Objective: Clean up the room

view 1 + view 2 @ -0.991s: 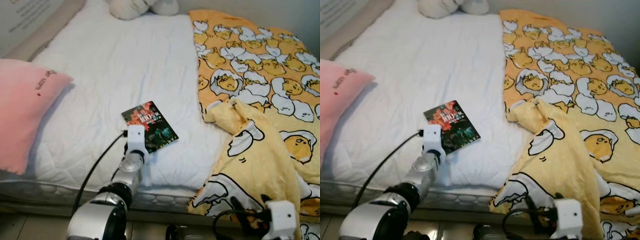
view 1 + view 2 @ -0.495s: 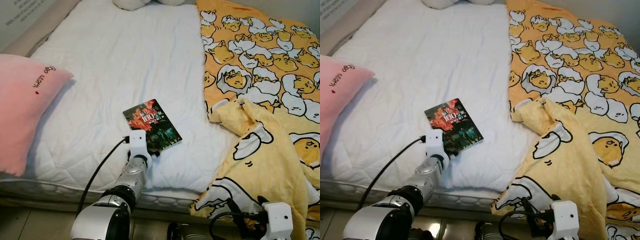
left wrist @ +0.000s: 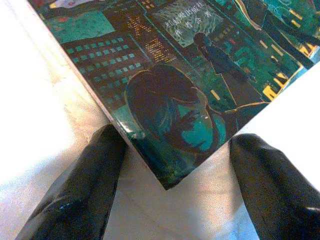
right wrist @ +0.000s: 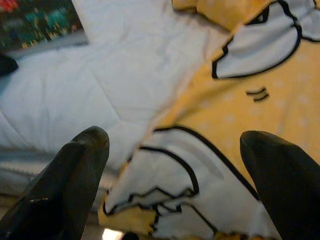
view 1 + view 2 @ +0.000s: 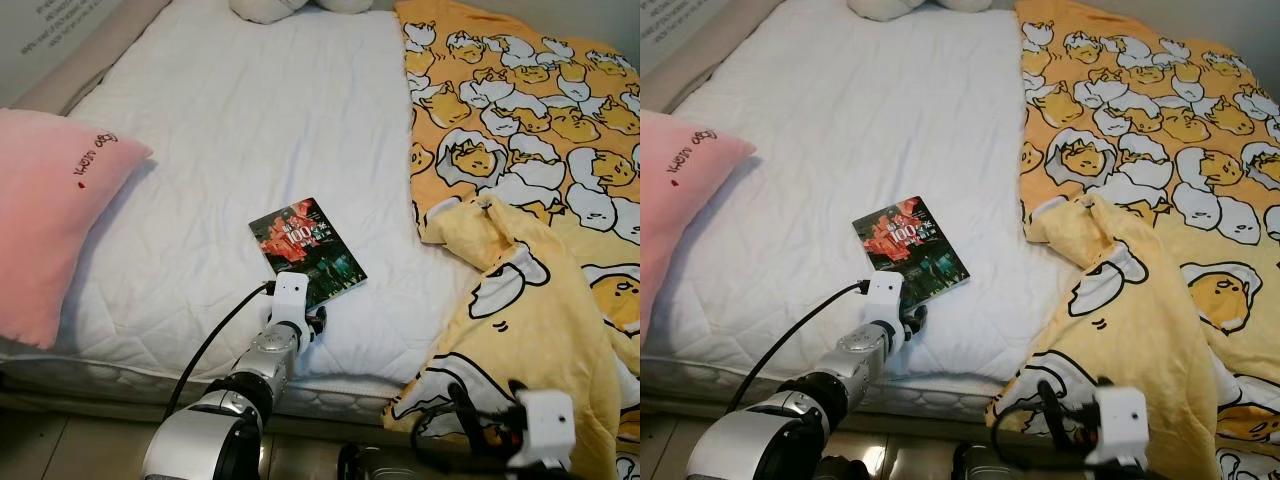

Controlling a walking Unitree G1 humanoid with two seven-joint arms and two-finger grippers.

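Note:
A book with a dark red and teal cover lies flat on the white mattress. My left gripper sits at the book's near corner. It is open, and in the left wrist view the book's corner lies between the two black fingers, with neither touching it. My right gripper hangs low by the bed's edge, open, facing the drooping yellow blanket.
A pink pillow lies at the left edge of the bed. The yellow egg-print blanket covers the right half and hangs over the front edge. Stuffed toys sit at the head of the bed.
The camera has shifted a little. My left gripper has moved to the right along the book's near edge and now straddles its corner. The right arm has stayed low.

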